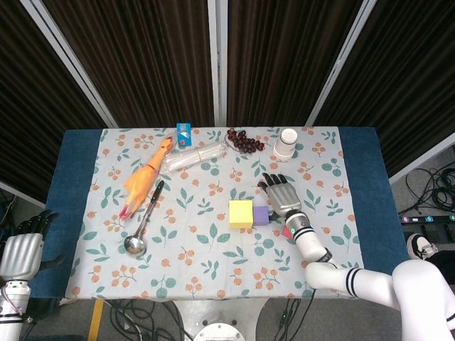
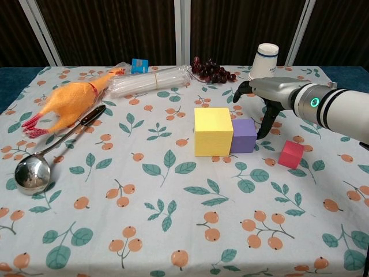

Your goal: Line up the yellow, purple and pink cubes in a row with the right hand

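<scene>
Table under leaf-and-berry cloth. Yellow cube touching purple cube on its right. Right hand spread flat, palm down, against purple cube's right side; holds nothing. Pink cube mostly hidden under right wrist. Left hand off table at lower left, fingers apart, empty. Rubber chicken, spoon, plastic tube bundle, blue box, grapes, paper cup along table's far and left parts.
</scene>
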`<state>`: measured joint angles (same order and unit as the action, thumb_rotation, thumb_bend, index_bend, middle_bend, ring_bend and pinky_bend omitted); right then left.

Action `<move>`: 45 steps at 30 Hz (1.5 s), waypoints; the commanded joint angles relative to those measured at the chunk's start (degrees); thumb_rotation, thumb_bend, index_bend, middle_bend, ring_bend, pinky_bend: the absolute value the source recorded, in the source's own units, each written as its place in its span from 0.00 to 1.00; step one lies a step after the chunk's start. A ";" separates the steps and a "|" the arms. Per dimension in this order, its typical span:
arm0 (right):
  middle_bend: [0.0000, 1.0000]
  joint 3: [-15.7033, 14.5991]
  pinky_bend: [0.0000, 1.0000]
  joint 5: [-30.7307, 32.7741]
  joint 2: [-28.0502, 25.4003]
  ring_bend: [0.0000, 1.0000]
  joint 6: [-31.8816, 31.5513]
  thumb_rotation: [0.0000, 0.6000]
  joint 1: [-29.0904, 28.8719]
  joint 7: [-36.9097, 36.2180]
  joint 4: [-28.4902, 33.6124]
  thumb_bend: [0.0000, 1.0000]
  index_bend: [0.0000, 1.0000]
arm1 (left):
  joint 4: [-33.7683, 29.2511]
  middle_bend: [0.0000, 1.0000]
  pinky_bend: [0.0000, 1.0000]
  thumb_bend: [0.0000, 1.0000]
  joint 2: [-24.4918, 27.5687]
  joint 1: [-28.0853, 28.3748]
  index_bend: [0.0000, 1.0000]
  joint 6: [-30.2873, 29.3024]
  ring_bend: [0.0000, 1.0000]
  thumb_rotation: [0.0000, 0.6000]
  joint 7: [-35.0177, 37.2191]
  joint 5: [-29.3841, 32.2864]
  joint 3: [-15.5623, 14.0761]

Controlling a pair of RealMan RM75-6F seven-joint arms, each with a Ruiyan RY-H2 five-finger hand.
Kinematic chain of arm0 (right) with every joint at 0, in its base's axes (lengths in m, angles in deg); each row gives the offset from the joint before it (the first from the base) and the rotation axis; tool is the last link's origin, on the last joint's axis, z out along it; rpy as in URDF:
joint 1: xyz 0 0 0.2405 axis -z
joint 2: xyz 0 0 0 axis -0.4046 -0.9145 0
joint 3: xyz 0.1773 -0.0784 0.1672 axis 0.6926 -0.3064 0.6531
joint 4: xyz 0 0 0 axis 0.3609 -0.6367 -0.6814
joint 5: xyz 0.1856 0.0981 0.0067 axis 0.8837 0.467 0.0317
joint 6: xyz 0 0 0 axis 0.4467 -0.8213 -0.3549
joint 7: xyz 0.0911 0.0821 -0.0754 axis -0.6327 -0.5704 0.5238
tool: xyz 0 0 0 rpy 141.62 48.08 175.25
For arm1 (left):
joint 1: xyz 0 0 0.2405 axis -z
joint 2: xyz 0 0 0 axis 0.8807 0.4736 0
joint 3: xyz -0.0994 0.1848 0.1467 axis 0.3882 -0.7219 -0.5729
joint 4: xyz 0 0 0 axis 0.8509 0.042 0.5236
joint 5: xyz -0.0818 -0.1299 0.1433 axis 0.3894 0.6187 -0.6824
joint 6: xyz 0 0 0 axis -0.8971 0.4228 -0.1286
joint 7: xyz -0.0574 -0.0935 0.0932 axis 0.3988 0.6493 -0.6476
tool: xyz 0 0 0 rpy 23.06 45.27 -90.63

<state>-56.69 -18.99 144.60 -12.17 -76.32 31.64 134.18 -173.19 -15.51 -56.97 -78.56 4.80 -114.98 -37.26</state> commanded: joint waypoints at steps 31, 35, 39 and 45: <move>0.00 -3.14 0.00 -10.05 -12.80 0.00 -3.03 1.00 6.29 -2.47 11.89 0.09 0.22 | -0.26 0.23 0.21 0.09 0.13 0.19 0.22 -0.38 0.18 1.00 -0.13 -0.54 0.22; 0.01 -6.64 0.00 -19.45 -18.46 0.00 -1.06 1.00 8.44 -7.32 14.86 0.12 0.26 | -0.59 0.23 0.21 0.09 0.31 0.20 0.22 -0.51 0.18 1.00 -0.33 -0.62 0.27; 0.03 -9.77 0.00 -27.30 -20.66 0.00 -0.70 1.00 9.89 -9.86 14.39 0.12 0.26 | -1.08 0.23 0.21 0.09 0.42 0.24 0.22 -0.64 0.18 1.00 -0.78 -0.80 0.23; 0.03 -12.13 0.00 -35.96 -20.12 0.00 -1.70 1.00 10.88 -11.69 10.96 0.12 0.26 | -1.81 0.23 0.21 0.09 0.66 -0.07 0.22 -1.06 0.18 1.00 -1.26 -0.79 0.08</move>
<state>-67.39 -52.32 124.74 -13.64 -66.25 21.29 146.52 -174.98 -14.87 -57.02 -79.60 3.56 -115.78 -37.16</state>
